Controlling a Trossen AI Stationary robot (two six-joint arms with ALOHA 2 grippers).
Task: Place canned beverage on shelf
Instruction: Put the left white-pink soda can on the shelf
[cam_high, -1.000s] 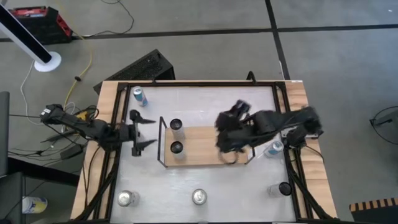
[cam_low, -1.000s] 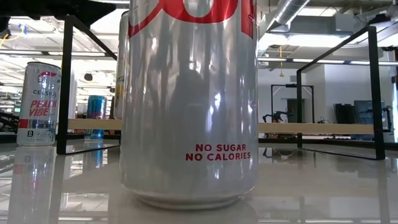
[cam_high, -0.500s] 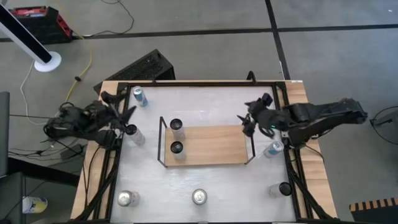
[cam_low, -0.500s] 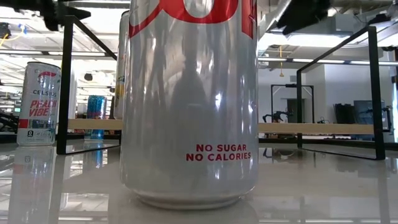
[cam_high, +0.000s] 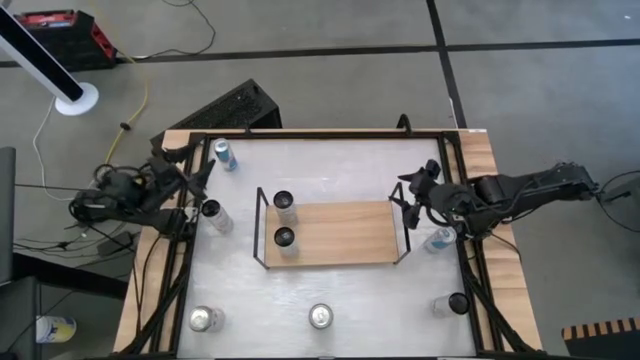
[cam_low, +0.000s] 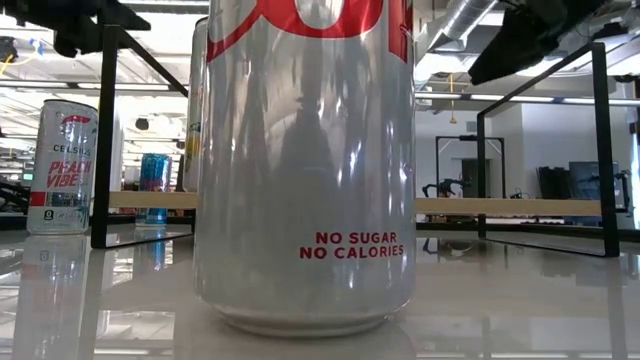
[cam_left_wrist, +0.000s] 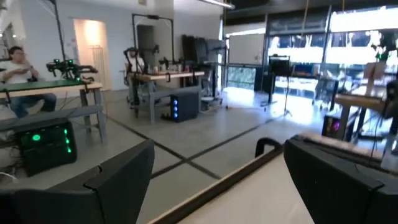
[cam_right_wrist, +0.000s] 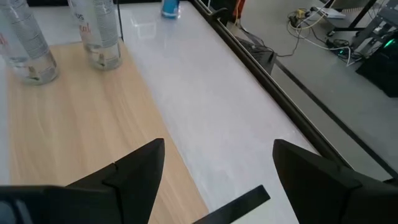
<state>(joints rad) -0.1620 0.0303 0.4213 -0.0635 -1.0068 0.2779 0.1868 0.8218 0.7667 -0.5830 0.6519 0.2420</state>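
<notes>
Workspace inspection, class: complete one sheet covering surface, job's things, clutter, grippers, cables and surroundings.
Surface: white table, black rails.
Job's things: shelf mid-table, two cans standing at its left end; six more cans around it on the table.
Clutter: nothing seen.
Grippers: left gripper at the table's left edge, jaws open, empty; right gripper over the shelf's right end, jaws open, empty.
Cables: yellow cable and others on the floor at left.
Surroundings: seated person at a desk; white fan base.
</notes>
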